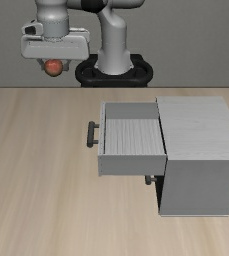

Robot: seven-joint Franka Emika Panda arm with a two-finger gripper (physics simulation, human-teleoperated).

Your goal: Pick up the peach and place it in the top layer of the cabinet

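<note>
In the exterior view, the arm [111, 35] rises from its dark base [114, 72] at the far edge of the tabletop [36, 190]. Its hand [51, 63] reaches toward the exterior view's left and points downward. The hand is clenched on the peach [51, 69], a small orange-red fruit that sits just under the pale hand body, between the fingers. The peach hangs in the air, clear of the tabletop and close to the base.

The grey cabinet [198, 135] stands on the tabletop toward the exterior view's right, nearer the lower part of the view. Its top drawer [134, 132] is pulled out toward the exterior view's left, so the ribbed inside floor shows from above. A dark handle [91, 135] sits on the drawer's front face. Below the open drawer, a small dark knob [148, 181] shows on the cabinet's lower front. The peach is well apart from the drawer, up and to the exterior view's left of it.
</note>
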